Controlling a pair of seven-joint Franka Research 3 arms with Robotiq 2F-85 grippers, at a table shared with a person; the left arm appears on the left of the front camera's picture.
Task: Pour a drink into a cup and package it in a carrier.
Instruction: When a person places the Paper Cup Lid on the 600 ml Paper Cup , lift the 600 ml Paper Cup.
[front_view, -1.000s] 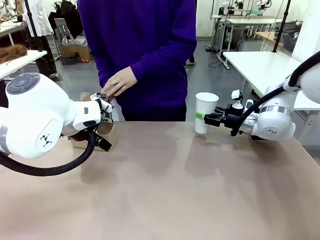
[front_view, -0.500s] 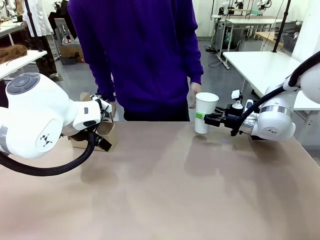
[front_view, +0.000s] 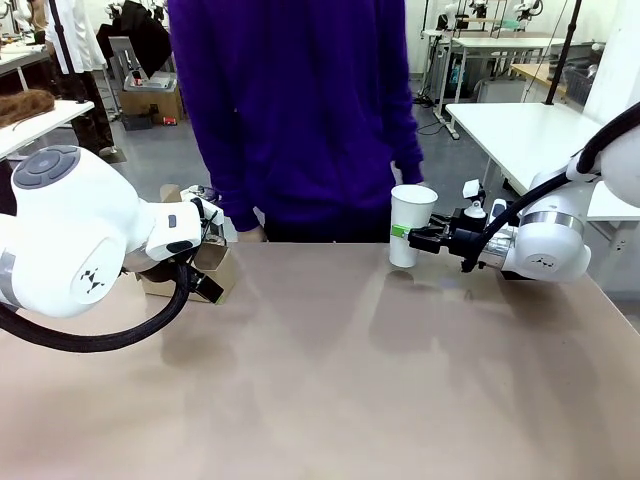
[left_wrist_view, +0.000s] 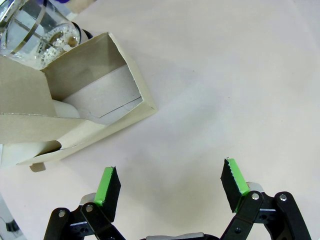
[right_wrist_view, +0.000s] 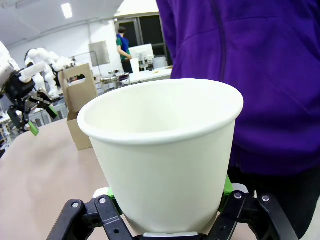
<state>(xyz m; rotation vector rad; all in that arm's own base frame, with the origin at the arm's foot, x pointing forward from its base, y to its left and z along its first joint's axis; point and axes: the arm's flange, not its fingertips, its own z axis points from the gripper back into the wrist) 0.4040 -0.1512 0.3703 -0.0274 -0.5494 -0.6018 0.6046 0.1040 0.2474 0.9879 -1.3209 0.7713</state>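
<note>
- The right fingers (front_view: 405, 233) are closed on the tall white paper cup (front_view: 411, 225), with the green pads pressing its lower wall from either side. The cup stands upright between them, mouth up. In the right wrist view, the part of its inner wall that shows is bare white, with no drink visible.
- The left fingers (left_wrist_view: 171, 182) are spread wide and hold nothing. Only bare worktop (left_wrist_view: 225, 90) lies between them.
- The low brown cardboard carrier (left_wrist_view: 95, 90) sits on the worktop beyond the left fingertips and off to one side, clear of them. Just past it, farther from those fingers, stands the clear glass press jug with metal bands (left_wrist_view: 32, 27). I cannot tell whether any dark liquid is in it.
- Progress, as I judge it, is early. The cup is gripped and held ready, but the pour looks not yet done. The cup is in no carrier slot, and the carrier lies well apart from the right fingers.
- A second ago the person in the purple sweater (front_view: 300, 110) had both hands over the jug, close to the left fingers. Those hands have since withdrawn and the body has shifted toward the right fingers' side. One hand (front_view: 250, 233) now hangs at the worktop's far edge.
- Both sets of fingers and the cup have not moved.
</note>
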